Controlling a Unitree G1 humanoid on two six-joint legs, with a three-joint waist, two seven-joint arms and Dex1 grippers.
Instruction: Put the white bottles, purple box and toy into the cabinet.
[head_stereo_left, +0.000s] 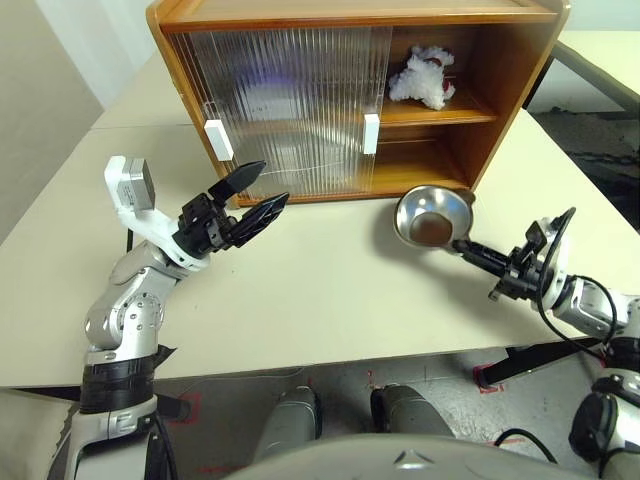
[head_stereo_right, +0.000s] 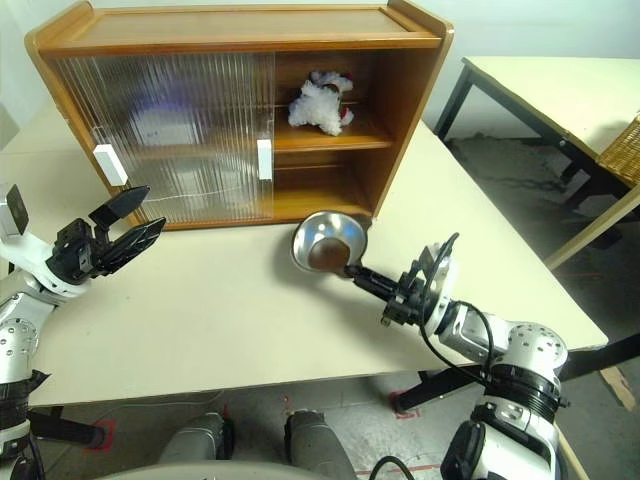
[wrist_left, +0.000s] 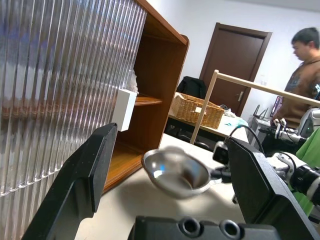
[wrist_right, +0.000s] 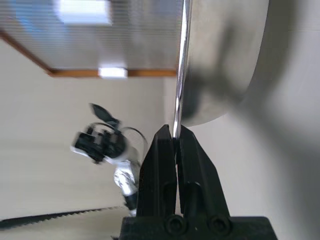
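On the cream table (head_stereo_left: 330, 290): brown wooden cabinet (head_stereo_left: 480, 90), both ribbed sliding doors (head_stereo_left: 290, 100) pushed to its left half, white handles (head_stereo_left: 371, 133) side by side, right half open, likely left that way for loading. Up on inner shelf in open half: toy (head_stereo_left: 423, 78), fluffy white knitted figure with a bit of red, lying on its side, apparently already delivered. Just in front of cabinet's open bay: shiny steel bowl (head_stereo_left: 434, 216), tipped up on edge, rim pinched thin between right gripper (wrist_right: 176, 136) fingers pressed together, looks lifted clear of the table, probably being loaded into the cabinet. Facing the closed doors: left gripper (head_stereo_left: 250, 196), claw spread wide, holding nothing, hovering off the table near the left handle, likely waiting. No white bottles or purple box spotted; maybe behind ribbed doors, can't tell.
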